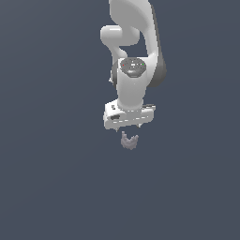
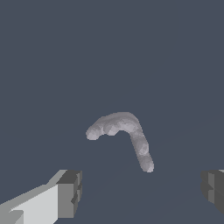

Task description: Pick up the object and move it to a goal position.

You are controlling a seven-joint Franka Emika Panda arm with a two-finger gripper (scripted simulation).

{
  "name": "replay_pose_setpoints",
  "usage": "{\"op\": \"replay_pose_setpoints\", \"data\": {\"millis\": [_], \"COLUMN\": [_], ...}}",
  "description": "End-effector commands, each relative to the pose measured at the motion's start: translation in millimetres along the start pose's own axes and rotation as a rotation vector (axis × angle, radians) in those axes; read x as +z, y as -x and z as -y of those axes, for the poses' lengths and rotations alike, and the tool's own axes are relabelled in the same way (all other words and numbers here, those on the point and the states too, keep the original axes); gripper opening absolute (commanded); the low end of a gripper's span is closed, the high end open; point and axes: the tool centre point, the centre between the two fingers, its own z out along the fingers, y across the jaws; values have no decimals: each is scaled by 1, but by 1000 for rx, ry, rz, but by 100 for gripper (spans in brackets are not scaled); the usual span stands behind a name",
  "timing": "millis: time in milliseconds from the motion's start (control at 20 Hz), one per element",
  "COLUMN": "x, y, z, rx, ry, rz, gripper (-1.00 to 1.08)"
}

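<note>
- Wrist view: small pale grey-lilac lumpy bent object (image 2: 124,132) lies on the dark grey-blue floor (image 2: 52,65), ahead of the fingers, untouched.
- Exterior view: its two prongs point up toward the glossy white gripper (image 1: 127,130) above.
- Dark-padded fingers (image 2: 70,194) spread wide apart.

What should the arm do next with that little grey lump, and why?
Probably lower straight down. The gripper is open and hangs above the object; in the wrist view the bent piece lies between the two fingers but beyond their tips, untouched, so closing now would likely grab nothing.
</note>
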Motion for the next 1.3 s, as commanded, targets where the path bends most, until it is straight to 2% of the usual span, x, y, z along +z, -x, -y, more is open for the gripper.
{"op": "replay_pose_setpoints", "data": {"millis": [0, 1250], "x": [1, 12], "y": [-1, -15], "z": [0, 1], "rx": [-44, -717], "ry": [1, 14], "rz": [0, -8], "gripper": [100, 100]}}
